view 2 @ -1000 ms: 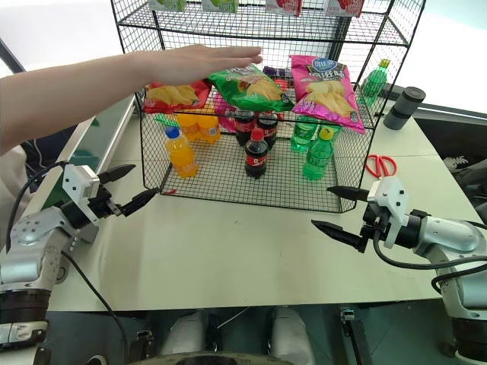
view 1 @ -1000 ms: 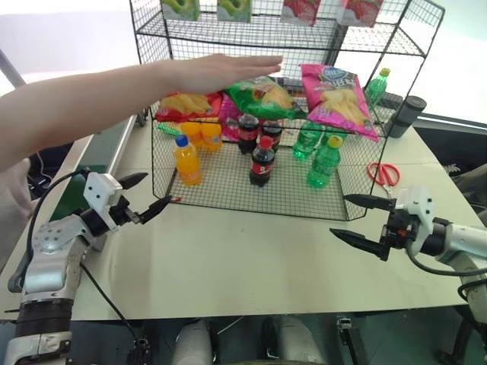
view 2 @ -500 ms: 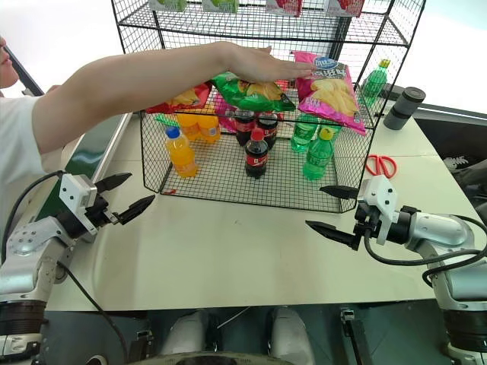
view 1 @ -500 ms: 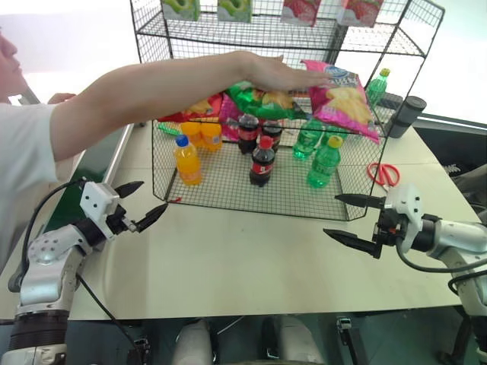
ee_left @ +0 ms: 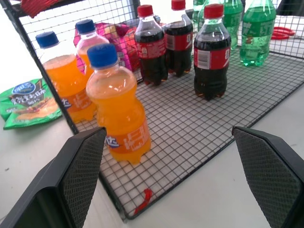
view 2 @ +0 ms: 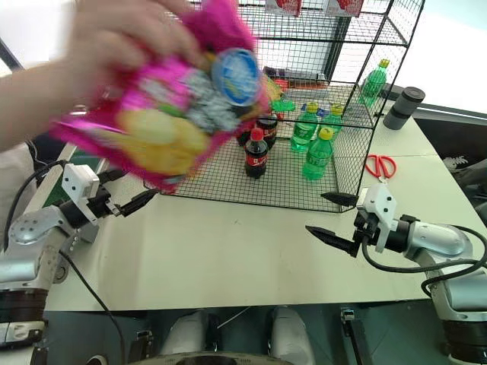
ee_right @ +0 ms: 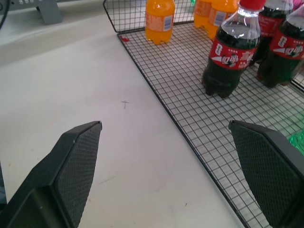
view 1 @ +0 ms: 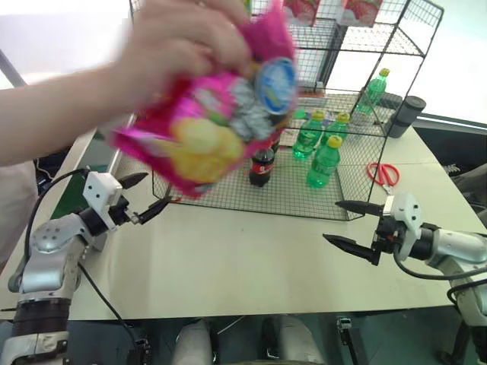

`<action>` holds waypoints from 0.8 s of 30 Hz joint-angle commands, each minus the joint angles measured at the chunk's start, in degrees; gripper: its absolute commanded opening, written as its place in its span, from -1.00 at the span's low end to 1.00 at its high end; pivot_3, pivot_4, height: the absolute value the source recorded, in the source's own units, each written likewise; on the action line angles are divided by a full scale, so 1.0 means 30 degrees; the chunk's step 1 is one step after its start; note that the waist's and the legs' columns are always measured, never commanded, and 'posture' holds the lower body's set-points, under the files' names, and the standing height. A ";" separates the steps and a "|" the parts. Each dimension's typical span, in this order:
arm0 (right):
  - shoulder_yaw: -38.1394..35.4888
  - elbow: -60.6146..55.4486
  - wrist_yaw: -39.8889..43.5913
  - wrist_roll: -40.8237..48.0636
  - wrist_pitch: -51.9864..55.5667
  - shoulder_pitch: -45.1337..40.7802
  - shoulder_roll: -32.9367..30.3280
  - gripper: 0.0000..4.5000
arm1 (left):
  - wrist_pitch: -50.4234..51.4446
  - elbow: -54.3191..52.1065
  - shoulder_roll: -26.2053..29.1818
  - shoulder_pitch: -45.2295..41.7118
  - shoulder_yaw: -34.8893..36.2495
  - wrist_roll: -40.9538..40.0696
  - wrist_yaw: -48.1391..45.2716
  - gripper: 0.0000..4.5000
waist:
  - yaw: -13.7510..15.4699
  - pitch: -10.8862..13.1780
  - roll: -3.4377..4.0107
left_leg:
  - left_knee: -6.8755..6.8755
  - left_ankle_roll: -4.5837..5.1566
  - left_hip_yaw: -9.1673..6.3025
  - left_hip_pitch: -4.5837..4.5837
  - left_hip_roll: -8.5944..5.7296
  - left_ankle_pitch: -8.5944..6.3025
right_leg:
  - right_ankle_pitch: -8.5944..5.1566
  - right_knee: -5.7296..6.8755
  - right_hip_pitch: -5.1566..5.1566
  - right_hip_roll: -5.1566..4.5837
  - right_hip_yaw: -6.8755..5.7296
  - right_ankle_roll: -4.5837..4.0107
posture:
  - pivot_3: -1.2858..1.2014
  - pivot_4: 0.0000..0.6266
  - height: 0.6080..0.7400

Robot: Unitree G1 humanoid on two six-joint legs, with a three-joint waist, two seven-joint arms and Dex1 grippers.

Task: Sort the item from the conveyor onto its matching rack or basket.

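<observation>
At about nine o'clock in the head view the left gripper [view 1: 144, 199] hangs well above the table [view 1: 251, 266], its two black fingers spread wide with nothing between them, pointing toward the near left corner of the rack [view 1: 358, 114]. Through its wrist camera, orange soda bottles [ee_left: 118, 111] stand on the rack's bottom mesh with dark cola bottles [ee_left: 209, 52] beyond them at one o'clock, and a green chip bag [ee_left: 31, 102] lies flat on the table outside the wire wall at nine o'clock. Between ten and twelve o'clock in the head view a person's hand [view 1: 179, 46] holds the magenta-pink chip bag [view 1: 209, 125] in the air, motion-blurred, in front of the rack's left half and above the table. A strip of the dark green conveyor [view 1: 72, 198] shows at the table's left edge, behind the left arm. Green soda bottles [view 1: 323, 160] stand on the bottom tier at one o'clock, red scissors [view 1: 383, 173] lie on the table just to the right of the rack, and a dark cylinder [view 1: 405, 115] stands behind them. At four o'clock the right gripper [view 1: 348, 224] hovers over the table, fingers fully apart and empty, aimed toward the rack's near edge.
</observation>
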 commanded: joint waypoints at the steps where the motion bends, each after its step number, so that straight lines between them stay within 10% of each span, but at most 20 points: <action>1: -0.0459 -0.0599 -0.0044 0.0130 -0.0204 0.0010 -0.0246 0.98 | -0.0399 -0.0012 0.0025 -0.0070 0.0173 0.0073 -0.0084 1.00 | 0.0002 0.0000 0.0000 | 0.0000 0.0000 0.0001 -0.0002 -0.0001 0.0000 | 0.0000 -0.0001 0.0000 0.0000 0.0000 0.0000 | 0.03 -0.52 0.79; 24: 0.0991 0.0568 0.0634 -0.0060 -0.0192 -0.1905 -0.0360 0.98 | 0.0085 -0.1613 0.0540 0.2043 0.1352 -0.0999 -0.0826 1.00 | 0.0012 0.0002 0.0007 | 0.0000 0.0002 -0.0002 -0.0002 0.0014 -0.0001 | -0.0001 0.0000 -0.0004 -0.0008 0.0000 -0.0002 | 0.03 -0.52 0.79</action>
